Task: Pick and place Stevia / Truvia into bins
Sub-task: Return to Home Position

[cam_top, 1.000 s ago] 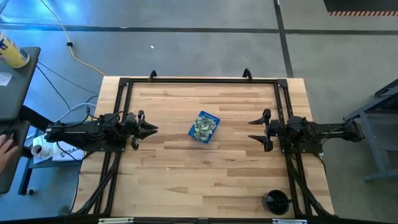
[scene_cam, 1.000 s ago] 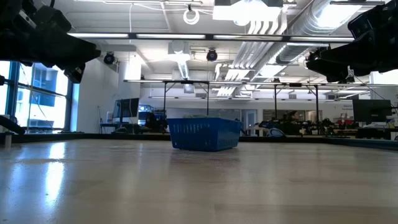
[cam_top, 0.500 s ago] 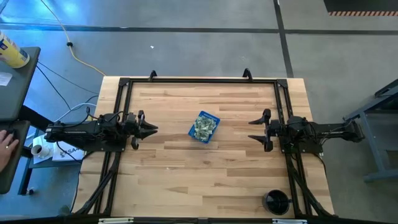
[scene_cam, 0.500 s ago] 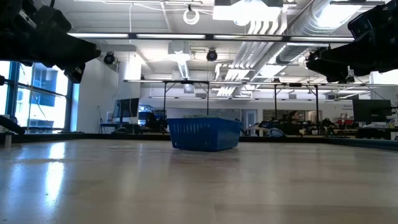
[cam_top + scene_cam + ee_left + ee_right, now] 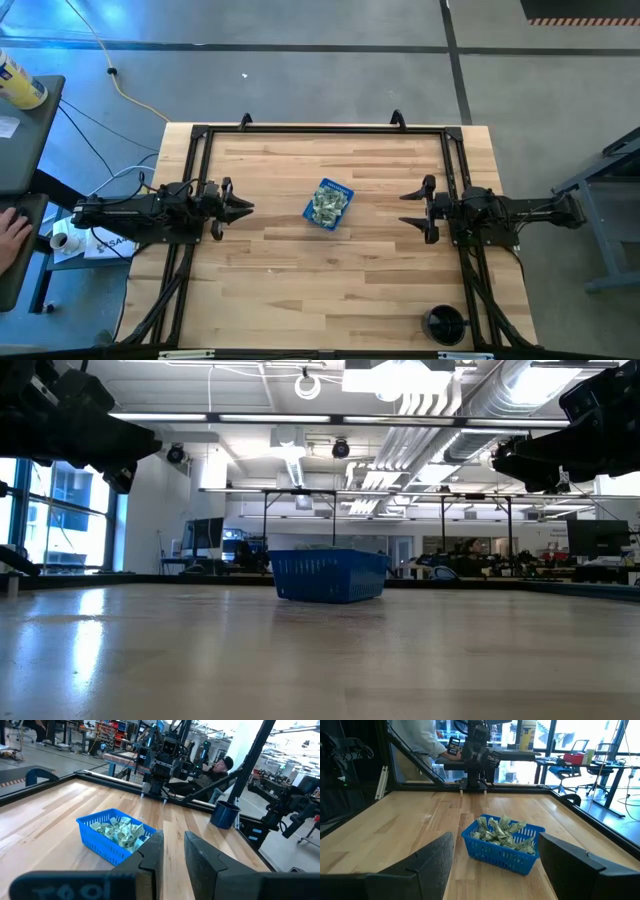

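Note:
The blue bin (image 5: 329,204) stands on its base at the table's middle, tilted askew to the edges. Pale green and white Stevia sachets (image 5: 326,205) fill it in a crumpled heap, seen also as sachets (image 5: 121,831) in the left wrist view and sachets (image 5: 501,832) in the right wrist view. No sachets show on the tabletop outside the bin. My left gripper (image 5: 248,207) hovers left of the bin, partly open, pointing toward it. My right gripper (image 5: 407,207) hovers right of the bin, open wide, facing it. Both hang above the table in the low view, clear of the bin (image 5: 328,576).
A round black cup (image 5: 444,324) stands at the table's near right corner. A black frame rail (image 5: 320,128) runs along the far edge and down both sides. A person's hand (image 5: 12,235) rests on a side desk beyond the left edge. Bare wood (image 5: 320,280) lies around the bin.

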